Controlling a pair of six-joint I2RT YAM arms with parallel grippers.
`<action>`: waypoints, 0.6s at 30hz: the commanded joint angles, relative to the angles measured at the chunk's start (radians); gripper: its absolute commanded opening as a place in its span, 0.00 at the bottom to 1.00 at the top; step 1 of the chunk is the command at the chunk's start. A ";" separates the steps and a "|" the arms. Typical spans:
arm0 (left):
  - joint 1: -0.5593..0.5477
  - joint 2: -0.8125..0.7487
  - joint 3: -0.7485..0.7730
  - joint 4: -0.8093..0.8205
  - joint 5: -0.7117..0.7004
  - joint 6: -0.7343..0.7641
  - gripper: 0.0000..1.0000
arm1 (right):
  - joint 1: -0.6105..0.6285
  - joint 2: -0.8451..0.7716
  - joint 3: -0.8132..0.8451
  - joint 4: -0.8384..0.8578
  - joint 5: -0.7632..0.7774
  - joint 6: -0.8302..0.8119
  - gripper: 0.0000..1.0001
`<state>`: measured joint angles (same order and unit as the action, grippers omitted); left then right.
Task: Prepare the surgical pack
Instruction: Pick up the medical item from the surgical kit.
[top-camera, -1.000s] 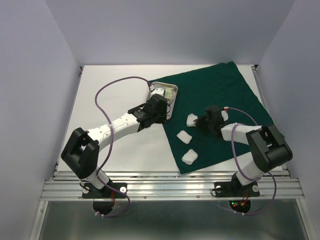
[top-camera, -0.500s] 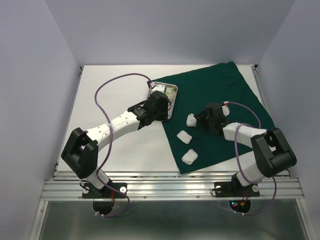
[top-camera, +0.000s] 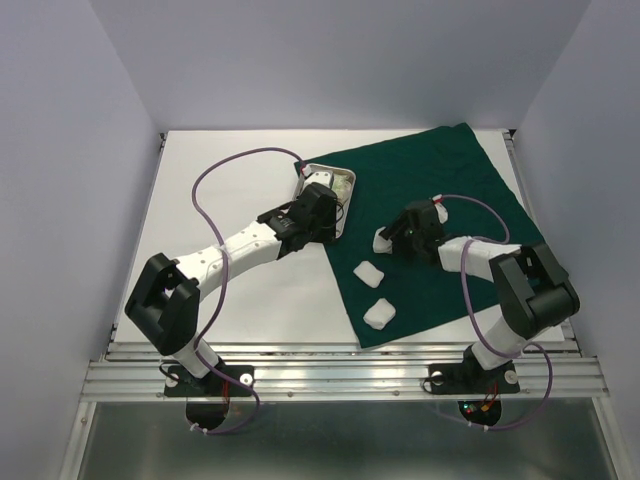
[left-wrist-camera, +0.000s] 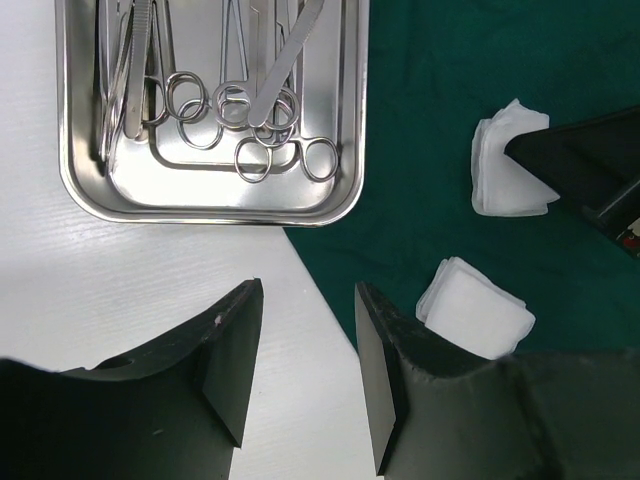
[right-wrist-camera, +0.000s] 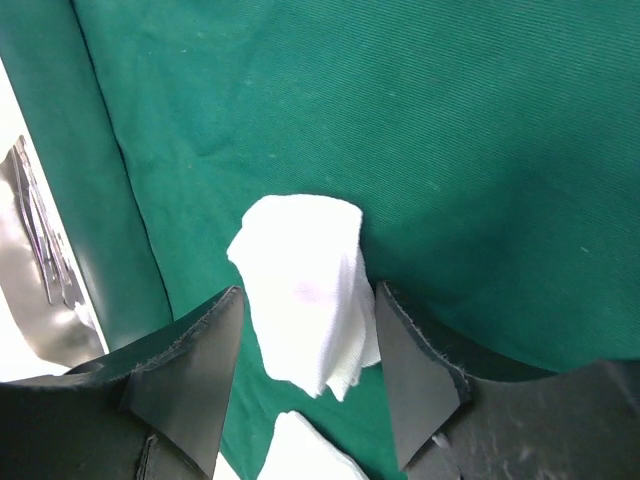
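The dark green drape lies across the right of the table, and the steel tray sits at its left corner. Several scissor-like forceps lie in the tray. Three white gauze pads rest on the drape. My right gripper is open, its fingers either side of a crumpled, upright gauze pad. My left gripper is open and empty above the bare table, just short of the tray's near edge.
A second gauze pad lies close below the right gripper's fingers. In the left wrist view two pads lie to the right, with the right gripper's black finger against the farther one. Purple cables loop over both arms.
My right gripper has reached left to the gauze pad nearest the tray and gone from shut to open around it. The left arm has shifted slightly.
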<state>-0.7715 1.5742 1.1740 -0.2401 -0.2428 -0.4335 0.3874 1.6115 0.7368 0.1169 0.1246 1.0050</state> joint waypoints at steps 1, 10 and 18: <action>-0.002 -0.006 0.044 -0.002 -0.010 0.016 0.53 | 0.001 0.030 0.039 0.007 -0.028 -0.043 0.60; -0.002 -0.003 0.042 -0.004 -0.013 0.016 0.53 | -0.008 0.034 0.013 0.035 -0.036 -0.042 0.54; 0.000 -0.005 0.038 -0.004 -0.013 0.015 0.53 | -0.008 -0.010 -0.002 0.007 0.016 -0.086 0.56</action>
<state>-0.7715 1.5742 1.1740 -0.2451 -0.2432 -0.4297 0.3809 1.6329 0.7490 0.1329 0.0959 0.9638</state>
